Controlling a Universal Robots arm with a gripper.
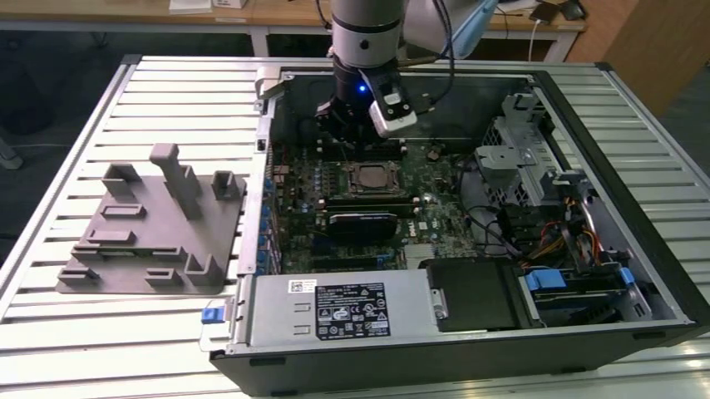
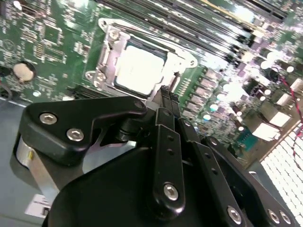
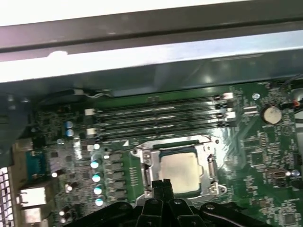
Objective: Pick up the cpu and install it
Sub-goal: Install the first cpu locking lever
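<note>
the cpu (image 3: pixel 179 170) lies inside the socket frame (image 3: pixel 142 160) on the motherboard (image 1: pixel 450 218), within the open computer case (image 1: pixel 638 208) that sits on the slatted table (image 1: pixel 166 91). in the first wrist view its pale metal top looks level and square to the frame, with a thin even border round it. the grey fixture block (image 1: pixel 145 237) stands on the table at the exterior view's left, right beside the case, and no chip can be made out on it.

the gripper (image 3: pixel 161 183) hangs over the board above the socket. its two fingers are pressed together with nothing between them, so it carries nothing. in the second wrist view the fingertips (image 2: pixel 166 97) sit close to a corner of the chip; whether they touch the frame cannot be told. the memory slots (image 3: pixel 156 118) run just beyond the socket.

judged from this, the placing part looks done and the work in hand is about the seating. doing that well means keeping any contact straight down and light, since a chip like this rests on fine contacts and a sideways nudge could bend them or ride a corner up onto the frame. the thin closed fingers make a narrow point of pressure, so a touch near the middle of the lid would be kinder than one at the rim. the chip should sit flush on all four sides, with no tilt and no gap at a corner.
</note>
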